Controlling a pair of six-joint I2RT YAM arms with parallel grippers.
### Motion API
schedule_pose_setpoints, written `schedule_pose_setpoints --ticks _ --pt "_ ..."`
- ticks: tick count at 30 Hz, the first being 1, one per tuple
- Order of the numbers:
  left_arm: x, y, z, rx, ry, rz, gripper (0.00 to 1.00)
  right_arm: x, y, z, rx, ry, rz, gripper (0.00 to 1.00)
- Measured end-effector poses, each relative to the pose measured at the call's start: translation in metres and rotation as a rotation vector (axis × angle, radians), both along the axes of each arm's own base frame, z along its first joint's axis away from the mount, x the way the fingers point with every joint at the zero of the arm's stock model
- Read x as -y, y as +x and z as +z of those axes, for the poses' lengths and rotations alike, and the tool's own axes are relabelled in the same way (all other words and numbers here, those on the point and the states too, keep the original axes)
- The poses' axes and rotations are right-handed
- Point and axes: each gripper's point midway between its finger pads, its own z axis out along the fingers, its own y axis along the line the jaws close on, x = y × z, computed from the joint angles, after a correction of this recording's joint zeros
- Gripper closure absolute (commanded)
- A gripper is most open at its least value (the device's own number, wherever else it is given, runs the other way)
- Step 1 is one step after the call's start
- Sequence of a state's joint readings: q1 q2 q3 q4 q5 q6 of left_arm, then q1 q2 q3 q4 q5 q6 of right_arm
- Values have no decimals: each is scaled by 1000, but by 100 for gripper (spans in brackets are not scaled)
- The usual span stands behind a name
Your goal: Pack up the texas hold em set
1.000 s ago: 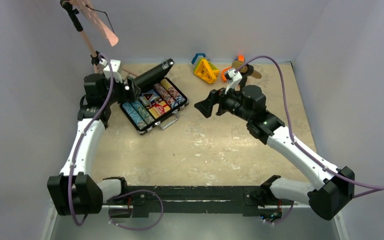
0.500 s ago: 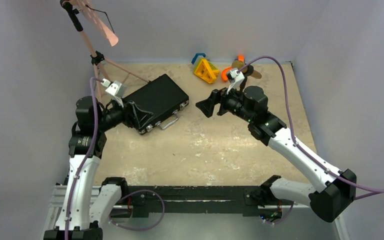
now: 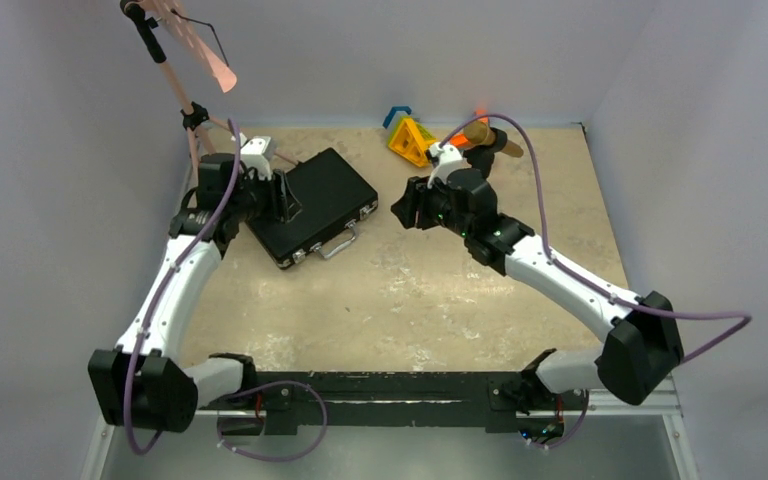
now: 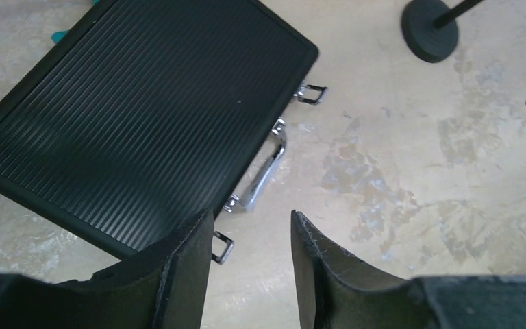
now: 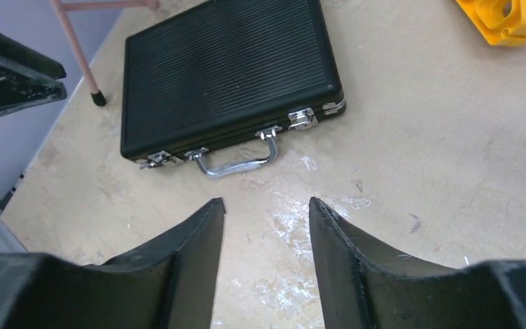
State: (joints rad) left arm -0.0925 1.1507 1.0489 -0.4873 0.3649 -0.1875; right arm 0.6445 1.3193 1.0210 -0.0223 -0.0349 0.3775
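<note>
Step in hand, as a judgement: the lid is down, so what's left is latching the briefcase (image 3: 325,200) shut. To do it well, one arm should press flat on the ribbed lid near its 9 o'clock end so the case can't slide on the smooth tabletop (image 3: 410,300). The other should come in low from 5 o'clock and push each latch up against the front edge, one at a time, with a fingertip push, not a pinch. Keep clear of the handle (it lies flat between the latches and could snag a finger). The left jaws hover over the case's 9 o'clock end, part open, holding nothing. The right jaws hang just off its 3 o'clock corner, also apart and empty.

The case sits at about 11 o'clock on the tabletop, flat, turned at an angle, front edge facing 5 o'clock. It is black and rectangular, with a finely ribbed lid, closed. The silver handle (image 5: 236,164) lies on the tabletop against the front edge. There is one silver latch (image 5: 301,118) at the 3 o'clock side of the handle and a second latch (image 5: 156,160) at the 9 o'clock side. In the left wrist view their loops stick out from the edge, so they are likely unfastened, not certain.
</note>
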Motion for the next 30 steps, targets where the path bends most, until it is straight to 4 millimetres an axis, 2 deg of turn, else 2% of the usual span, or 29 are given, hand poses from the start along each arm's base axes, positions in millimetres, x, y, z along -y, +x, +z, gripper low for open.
schedule_pose_setpoints --ticks 2,6,10,15,19,23,30 --pt "-4 14 -11 -38 22 24 57 -8 5 -6 -9 -30 -3 58" --pt "-7 36 -47 -141 55 53 63 -27 25 -16 -8 -92 -17 66" --pt "-8 42 -82 -239 71 61 67 -39 48 -35 -18 -145 -36 73" --pt "-5 46 -104 -305 74 59 67 -60 74 -66 -56 -205 -23 77" --pt "-4 47 -104 -304 73 57 67 -76 93 -88 -90 -240 -16 77" --pt "-3 48 -98 -289 67 58 67 -84 103 -112 -125 -273 -13 78" --pt "-1 48 -90 -275 52 61 67 -84 100 -147 -197 -310 -5 79"
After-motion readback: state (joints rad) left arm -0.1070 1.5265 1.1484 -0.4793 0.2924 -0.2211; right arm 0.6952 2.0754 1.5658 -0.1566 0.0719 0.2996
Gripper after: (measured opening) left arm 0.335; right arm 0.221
